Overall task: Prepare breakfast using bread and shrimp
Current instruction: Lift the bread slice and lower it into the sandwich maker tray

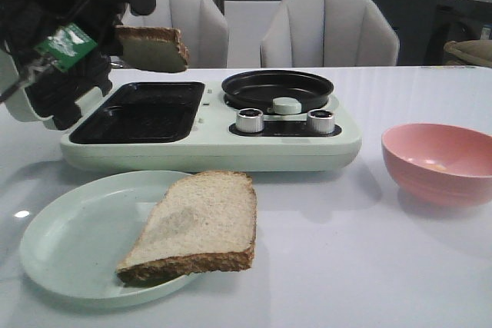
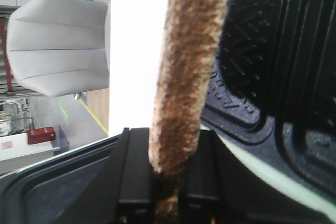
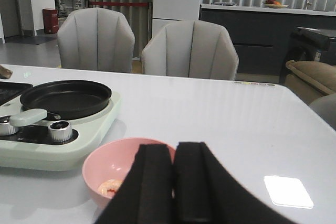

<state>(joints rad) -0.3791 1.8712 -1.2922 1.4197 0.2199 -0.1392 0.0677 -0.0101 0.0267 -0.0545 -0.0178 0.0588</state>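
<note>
Near edge of the tabletop (image 1: pixel 369 266), left side: pale green plate (image 1: pixel 69 243) with one bread slice (image 1: pixel 196 224) lying flat, overhanging the plate's right rim. Right of it, near the right edge, pink bowl (image 1: pixel 438 160); the shrimp (image 3: pixel 109 186) sits in its bottom, visible best in the right wrist view. Right gripper (image 3: pixel 170 182) hangs just at that bowl, fingers pressed together, holding nothing. Further back, middle of the tabletop: the breakfast cooker (image 1: pixel 211 140), with a black grill tray (image 1: pixel 142 113) on the left, round pan (image 1: pixel 277 88) on the right and two knobs in front. Left gripper (image 2: pixel 168 203) is up over the far left corner of the cooker, clamped on the second bread slice (image 1: pixel 151 48) by its crust edge, slice held roughly upright above the grill tray. Step in hand, as I read it: loading bread onto the grill. Next move needs lowering the slice flat inside the tray rim before release; shrimp not yet touched.
</note>
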